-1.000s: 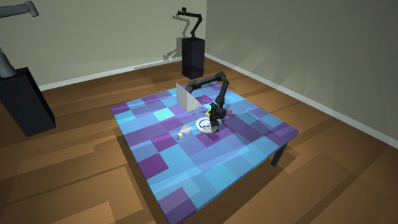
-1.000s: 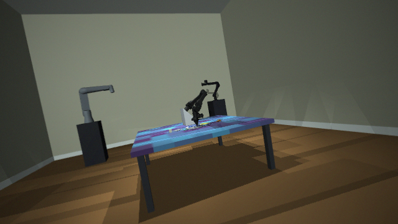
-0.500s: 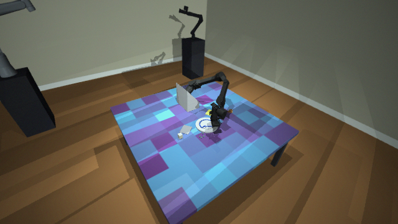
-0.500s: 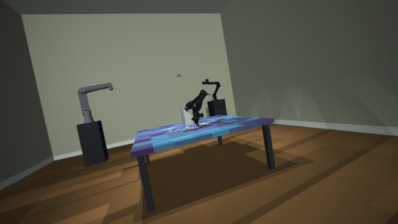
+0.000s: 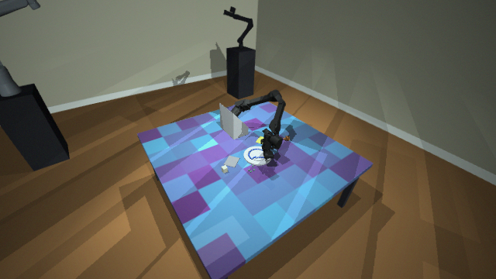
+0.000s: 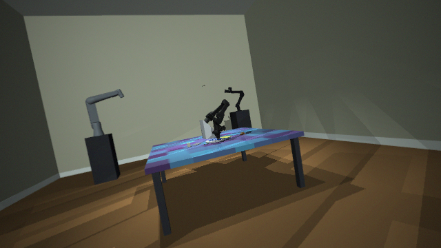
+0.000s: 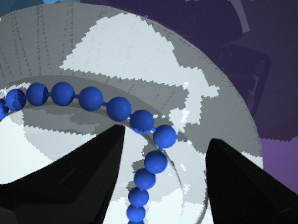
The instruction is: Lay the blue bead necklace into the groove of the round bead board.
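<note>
The blue bead necklace (image 5: 249,155) (image 7: 118,109) lies on the round white bead board (image 5: 253,163) (image 7: 227,117). In the wrist view its beads follow the curved groove from the left to a sharp bend near the fingertips. From the bend a run of beads turns inward and goes down over the board's raised middle, inside the groove. My gripper (image 5: 268,157) (image 6: 218,138) (image 7: 167,142) is open, low over the board. The bend and some of the inward run lie between its fingers, touching neither. The fingers and arm hide part of the board and necklace.
A grey upright panel (image 5: 232,125) stands behind the board. A yellow piece (image 5: 260,139) and an orange-brown item (image 5: 287,138) lie near the arm. A flat grey square (image 5: 232,161), a cream cube (image 5: 225,169) and small greenish bits (image 5: 251,170) lie nearby.
</note>
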You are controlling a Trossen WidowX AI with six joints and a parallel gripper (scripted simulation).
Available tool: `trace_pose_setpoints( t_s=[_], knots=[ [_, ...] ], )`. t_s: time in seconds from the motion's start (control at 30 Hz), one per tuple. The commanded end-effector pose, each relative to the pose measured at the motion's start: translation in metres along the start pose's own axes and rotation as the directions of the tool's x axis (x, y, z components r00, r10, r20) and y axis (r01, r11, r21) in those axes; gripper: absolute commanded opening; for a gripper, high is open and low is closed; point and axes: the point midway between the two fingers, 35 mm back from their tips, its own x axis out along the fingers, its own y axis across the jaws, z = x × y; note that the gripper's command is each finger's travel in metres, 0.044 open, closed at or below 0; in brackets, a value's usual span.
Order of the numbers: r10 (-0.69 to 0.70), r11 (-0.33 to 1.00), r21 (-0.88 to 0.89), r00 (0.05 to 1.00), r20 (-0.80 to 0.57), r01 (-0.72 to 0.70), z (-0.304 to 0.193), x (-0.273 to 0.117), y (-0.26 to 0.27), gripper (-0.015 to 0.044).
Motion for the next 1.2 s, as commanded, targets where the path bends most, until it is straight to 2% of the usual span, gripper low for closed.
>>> trace_pose_setpoints(
  t_s=[0.0, 0.2, 0.83, 0.9, 1.03, 1.17],
  knots=[
    [0.0, 1.0, -0.001, 1.0, 0.0, 0.0, 0.0, 0.0, 0.0, 0.0289],
    [0.002, 1.0, 0.006, 1.0, -0.001, -0.002, 0.0, -0.002, 0.0, 0.044],
    [0.005, 1.0, 0.005, 1.0, 0.001, -0.005, 0.0, -0.005, 0.0, 0.044],
    [0.005, 0.999, 0.047, 1.0, 0.0, -0.005, -0.002, -0.011, 0.0, 0.0388],
    [0.004, 0.969, 0.246, 1.0, -0.001, -0.004, -0.011, -0.036, 0.002, 0.0282],
    [0.004, 0.966, 0.257, 1.0, -0.001, -0.004, -0.011, -0.037, 0.002, 0.0177]
  ],
)
